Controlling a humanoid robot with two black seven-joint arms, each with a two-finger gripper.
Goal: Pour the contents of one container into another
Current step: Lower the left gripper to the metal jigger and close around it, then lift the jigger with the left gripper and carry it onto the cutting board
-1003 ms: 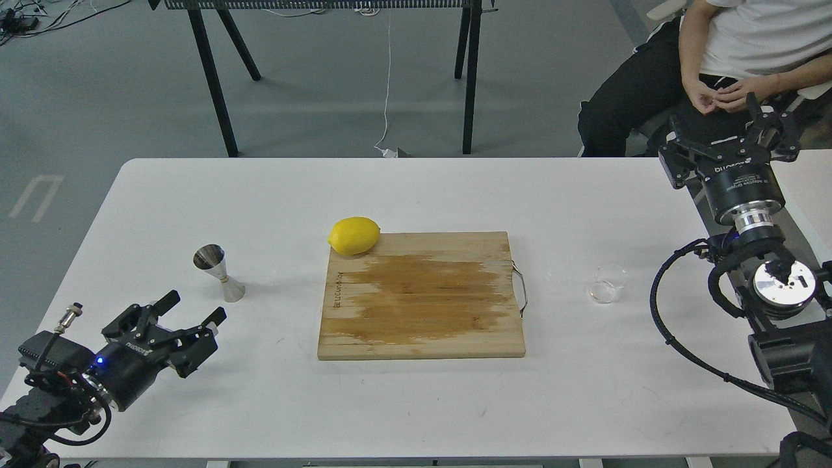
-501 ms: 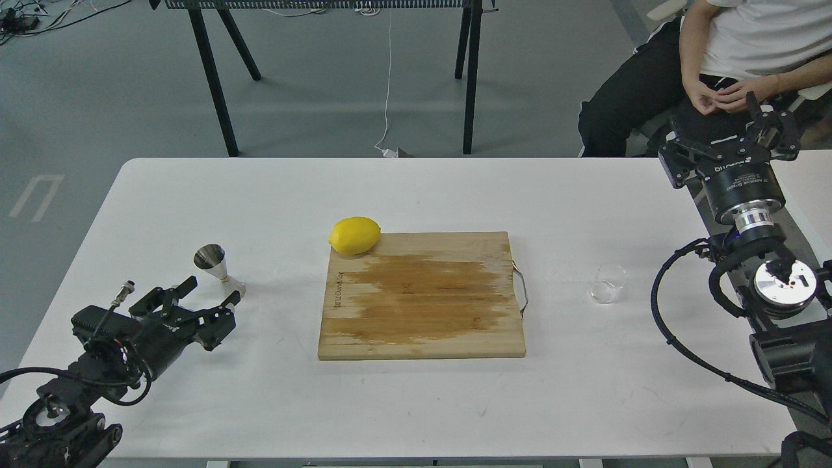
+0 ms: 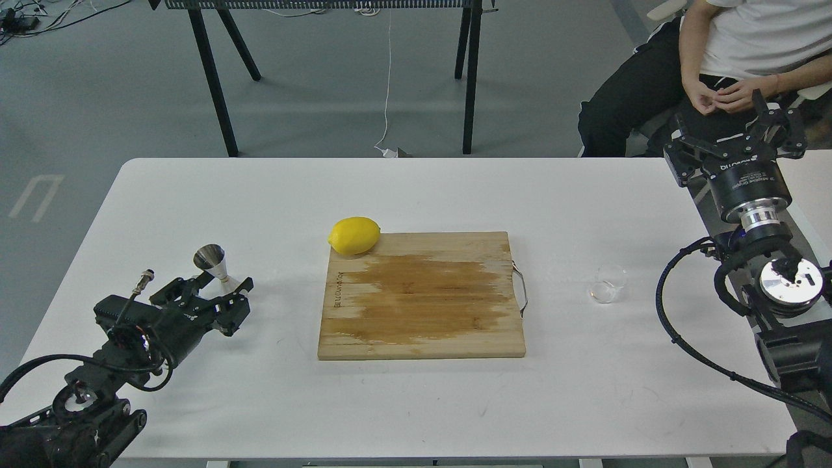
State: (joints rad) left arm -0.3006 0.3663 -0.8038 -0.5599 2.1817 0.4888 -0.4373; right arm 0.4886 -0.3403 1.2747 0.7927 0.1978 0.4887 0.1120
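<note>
The small clear glass cup point(image 3: 608, 283) stands on the white table, right of the cutting board. At the table's left, the shiny steel jigger point(image 3: 210, 258) stands upright. My left gripper point(image 3: 223, 284) is open and low on the table, its fingers on either side of the jigger's lower cone, whose base is hidden behind them. I cannot tell whether they touch it. My right gripper point(image 3: 736, 129) is open with nothing in it, raised at the table's far right edge, well behind the glass cup.
A wooden cutting board point(image 3: 421, 296) with a wet stain lies mid-table, a lemon point(image 3: 354, 235) at its back left corner. A seated person point(image 3: 728, 58) is just beyond my right gripper. The table point(image 3: 416, 403) ends close in front.
My left gripper has moved forward and right along the table until its open fingers straddle the jigger's lower part. The right gripper shifted slightly right.
</note>
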